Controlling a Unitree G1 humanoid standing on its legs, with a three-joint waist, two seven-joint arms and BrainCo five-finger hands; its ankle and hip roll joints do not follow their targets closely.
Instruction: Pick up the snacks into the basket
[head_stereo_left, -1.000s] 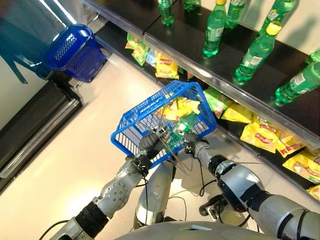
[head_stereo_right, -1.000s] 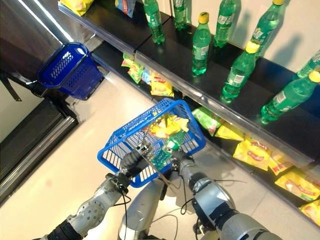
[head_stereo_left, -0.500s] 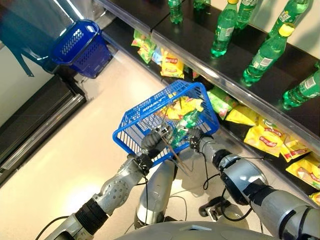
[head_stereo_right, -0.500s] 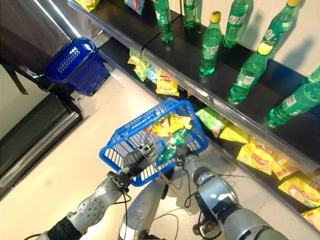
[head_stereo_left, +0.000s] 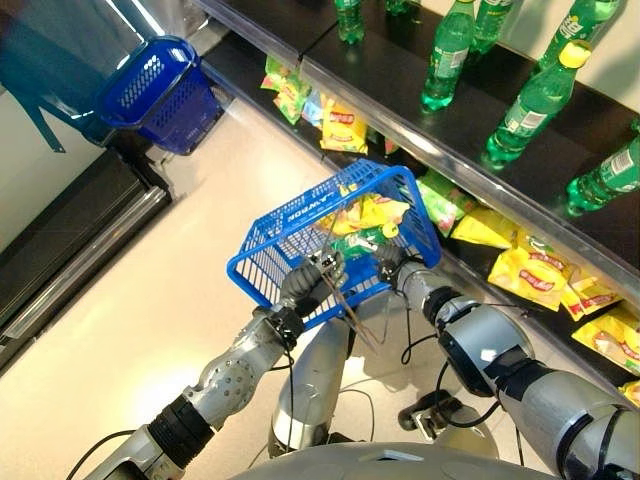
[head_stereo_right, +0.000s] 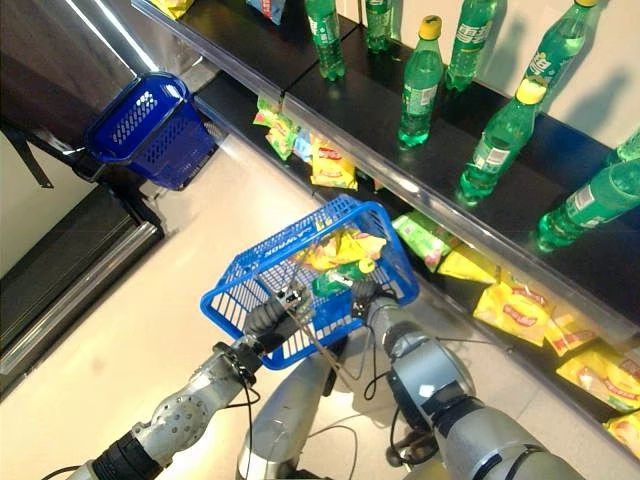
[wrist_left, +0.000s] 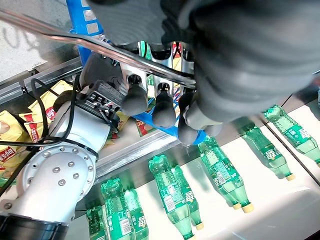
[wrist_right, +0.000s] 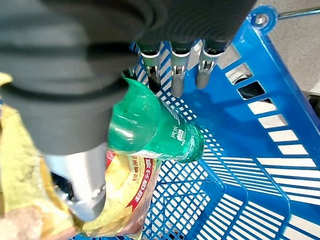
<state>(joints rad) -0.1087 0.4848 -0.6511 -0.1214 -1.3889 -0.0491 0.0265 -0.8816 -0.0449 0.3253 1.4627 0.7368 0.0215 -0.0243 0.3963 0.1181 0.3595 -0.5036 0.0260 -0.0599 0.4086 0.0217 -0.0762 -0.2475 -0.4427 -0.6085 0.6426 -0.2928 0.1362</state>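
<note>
My left hand (head_stereo_left: 303, 283) is shut on the metal handle (wrist_left: 150, 55) of a blue plastic basket (head_stereo_left: 290, 225) and holds it up in front of the shelves. Yellow snack packs (head_stereo_left: 372, 212) lie at the basket's far end. A green bottle with a yellow cap (head_stereo_left: 362, 238) lies on its side on top of them. My right hand (head_stereo_left: 392, 268) reaches over the basket's near right rim. In the right wrist view its fingers (wrist_right: 172, 70) are straight over the bottle (wrist_right: 155, 132), with the thumb beside it and a snack pack (wrist_right: 132, 195) underneath.
A dark shelf (head_stereo_left: 400, 130) carries standing green bottles (head_stereo_left: 445, 60). More yellow and green snack bags (head_stereo_left: 525, 270) lie on the low shelf under it, to the right. A second blue basket (head_stereo_left: 155, 90) sits on the floor at the far left.
The green bottle, slanted in my right hand a second ago, now lies flat in the basket. The right hand's fingers have straightened over it. The left hand still holds the handle.
</note>
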